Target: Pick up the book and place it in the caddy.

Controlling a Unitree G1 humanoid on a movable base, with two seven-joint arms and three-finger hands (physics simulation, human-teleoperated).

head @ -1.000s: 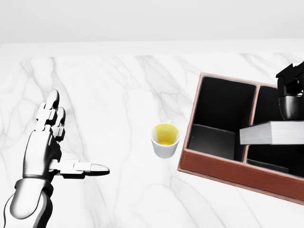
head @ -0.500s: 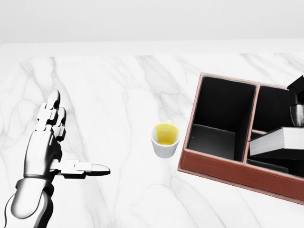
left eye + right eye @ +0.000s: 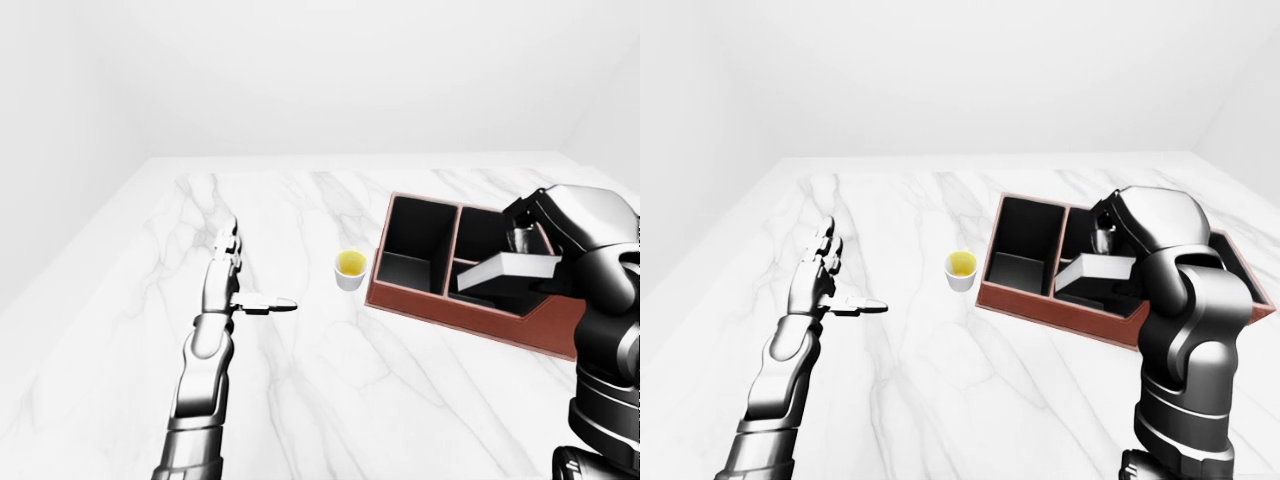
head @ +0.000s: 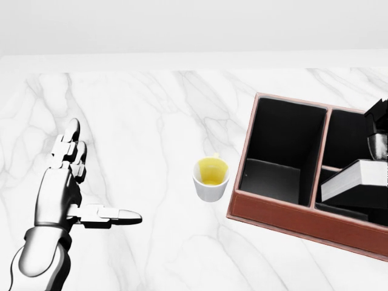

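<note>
Sinking lower than a second ago, book [image 4: 357, 180] tilting inside caddy [image 4: 285, 209], right hand [image 3: 522, 238] just above it, grip impossible to tell, left hand [image 4: 63, 191] spreading open.

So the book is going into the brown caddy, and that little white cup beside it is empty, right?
Right. The book is indeed going into the brown caddy, tilted over a right-hand compartment, and the white cup does stand beside it. And the cup looks empty: the yellow inside it is just its lining.
</note>
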